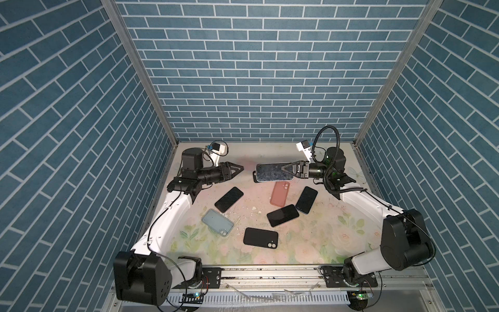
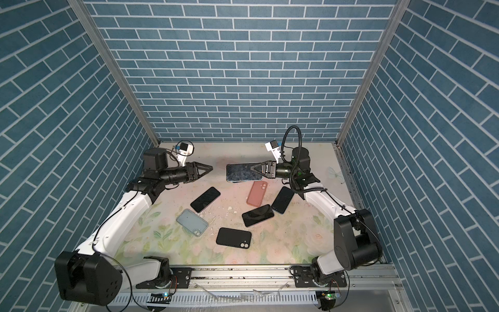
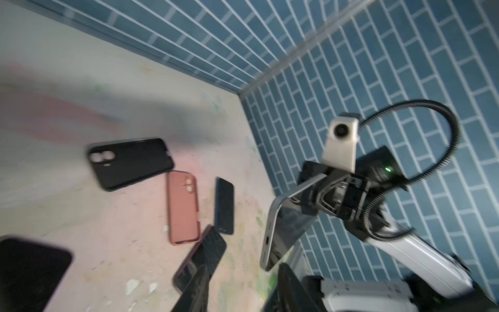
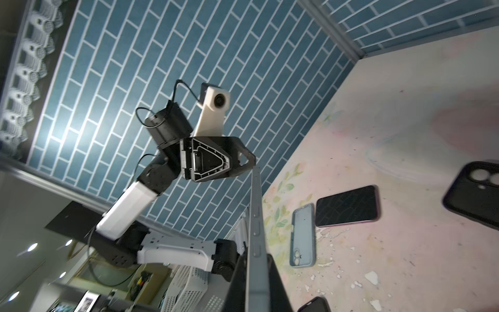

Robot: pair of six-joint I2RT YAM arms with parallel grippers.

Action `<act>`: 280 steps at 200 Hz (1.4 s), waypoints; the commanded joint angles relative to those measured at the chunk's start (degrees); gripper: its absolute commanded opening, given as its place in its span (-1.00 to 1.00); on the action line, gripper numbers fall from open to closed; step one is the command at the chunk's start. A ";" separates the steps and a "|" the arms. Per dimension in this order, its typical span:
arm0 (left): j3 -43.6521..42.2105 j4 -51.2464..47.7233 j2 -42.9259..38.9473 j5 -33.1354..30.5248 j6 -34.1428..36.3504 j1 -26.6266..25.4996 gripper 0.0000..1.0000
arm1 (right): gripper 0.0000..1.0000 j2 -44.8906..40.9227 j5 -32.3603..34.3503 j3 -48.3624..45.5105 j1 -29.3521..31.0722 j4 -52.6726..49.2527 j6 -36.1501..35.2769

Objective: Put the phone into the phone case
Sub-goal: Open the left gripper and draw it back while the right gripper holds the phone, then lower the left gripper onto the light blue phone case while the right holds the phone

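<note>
surface: a table (image 1: 310,243) with a matt, pale print of faded pink roses and green leaves; it is scuffed, and white flecks (image 1: 253,208) lie scattered near the middle.
room: three walls (image 1: 259,67) in a blue brick pattern with thin white joints, bare aluminium posts (image 1: 140,70) at the back corners, and a ribbed metal rail (image 1: 270,274) along the front edge.
held phone (image 1: 267,173): a flat slab with rounded corners, glossy dark glass and a pale metal rim. it is clear of the table over the far middle, tilted, screen leaning toward the front.
right gripper (image 1: 283,168): pinched tight on the held phone, at the end nearer its own arm.
left gripper (image 1: 241,169): black triangular fingers, parted in the left wrist view with nothing between them. in both top views a gap shows between it and the phone's free end.
far black case (image 3: 129,162): matt, with a camera cut-out, on the table below the held phone's free end.
pink case (image 1: 280,193): matt salmon, just in front of the held phone.
blue case (image 1: 217,222): pale and smooth, at front left.
near black case (image 1: 260,237): matt, with twin round holes, at front middle.
loose phones: left phone (image 1: 229,199), middle phone (image 1: 282,215) and right phone (image 1: 306,200) lie flat with dark glossy screens up; the last two are just beside each other.
</note>
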 commanded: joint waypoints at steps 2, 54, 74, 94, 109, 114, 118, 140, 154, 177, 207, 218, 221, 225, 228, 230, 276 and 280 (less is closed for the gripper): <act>0.91 -21.76 -3.09 -26.46 2.94 0.21 -0.16 | -1.00 -4.73 8.51 1.98 0.27 -14.29 -14.31; -3.41 -35.31 -5.14 -45.56 4.90 -4.42 -0.21 | -1.00 -4.34 11.14 0.52 0.30 -16.37 -16.73; -4.00 -38.42 -2.90 -50.46 4.81 -12.94 -0.19 | -1.00 -4.44 13.57 0.32 0.31 -17.16 -17.23; -4.97 -39.87 0.57 -52.33 2.77 -18.52 -0.18 | -1.00 -4.52 15.01 0.02 0.22 -16.93 -17.21; -6.69 -38.13 2.45 -51.23 0.45 -20.79 -0.17 | -1.00 -4.43 15.51 -0.39 0.22 -16.24 -16.70; -7.43 -37.12 2.94 -50.60 -0.53 -21.38 -0.18 | -1.00 -4.50 15.57 -0.63 0.22 -15.92 -16.59; -7.93 -36.21 3.28 -50.04 -1.09 -21.80 -0.18 | -1.00 -4.51 15.59 -0.71 0.23 -15.87 -16.49; -10.84 -29.38 5.05 -46.81 -3.51 -24.40 -0.18 | -1.00 -5.19 16.00 -1.10 0.22 -16.16 -16.47; -12.43 -25.37 6.54 -44.88 -3.23 -25.61 -0.18 | -1.00 -5.90 16.26 -1.30 0.14 -16.61 -16.75; -13.25 -23.09 9.67 -42.82 -1.61 -26.31 -0.18 | -1.00 -6.95 16.66 -1.45 0.06 -17.57 -17.35; -13.40 -22.02 12.16 -40.58 0.54 -26.68 -0.19 | -1.00 -7.59 17.32 -1.71 -0.05 -18.10 -17.46; -13.38 -21.75 13.36 -40.05 1.51 -26.82 -0.19 | -1.00 -7.76 17.49 -1.80 -0.13 -18.02 -17.41; -13.29 -21.74 13.82 -39.98 1.87 -26.85 -0.19 | -1.00 -7.83 17.50 -1.84 -0.12 -17.98 -17.38; -13.31 -21.82 14.33 -40.14 2.13 -26.94 -0.19 | -1.00 -7.85 17.50 -1.89 -0.22 -17.89 -17.38; -13.19 -22.04 14.77 -40.52 2.32 -27.02 -0.18 | -1.00 -7.86 17.51 -1.90 -0.20 -17.89 -17.37; -13.22 -22.17 14.99 -40.68 2.29 -27.03 -0.19 | -1.00 -7.86 17.57 -1.91 -0.22 -17.89 -17.37; -13.21 -23.16 17.99 -41.22 3.32 -27.65 -0.19 | -1.00 -8.21 17.28 -2.03 -0.46 -17.88 -17.21; -13.23 -23.01 18.14 -41.13 3.36 -27.73 -0.19 | -1.00 -8.21 17.32 -2.03 -0.48 -17.89 -17.19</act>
